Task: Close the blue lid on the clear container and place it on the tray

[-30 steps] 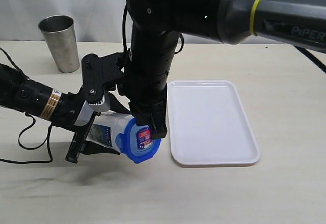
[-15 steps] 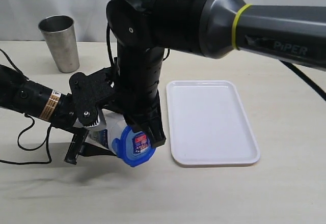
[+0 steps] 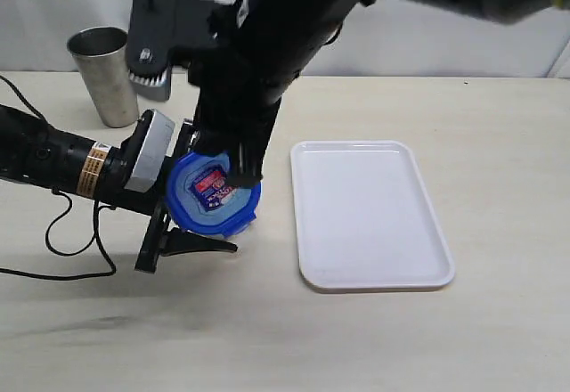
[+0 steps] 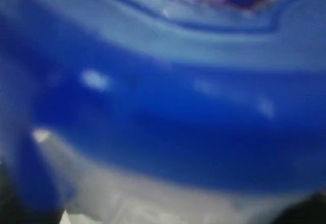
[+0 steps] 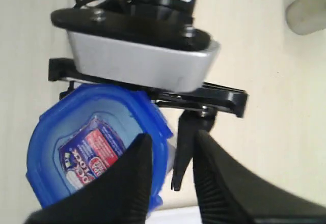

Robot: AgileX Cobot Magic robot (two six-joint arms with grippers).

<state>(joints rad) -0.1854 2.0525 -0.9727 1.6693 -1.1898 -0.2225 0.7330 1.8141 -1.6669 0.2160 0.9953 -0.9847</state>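
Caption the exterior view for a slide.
Left gripper holds the clear container up; right gripper lifts clear of its blue lid rim, tray alongside.

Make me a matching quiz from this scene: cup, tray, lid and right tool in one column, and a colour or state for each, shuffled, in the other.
1. cup
2. tray
3. lid
4. right tool

A. white, flat rectangle
B. black fingers clear of the lid's edge
C. grey metal, standing upright
D. blue, with a sticker on it

Pairs: 1-C, 2-A, 3-D, 4-B
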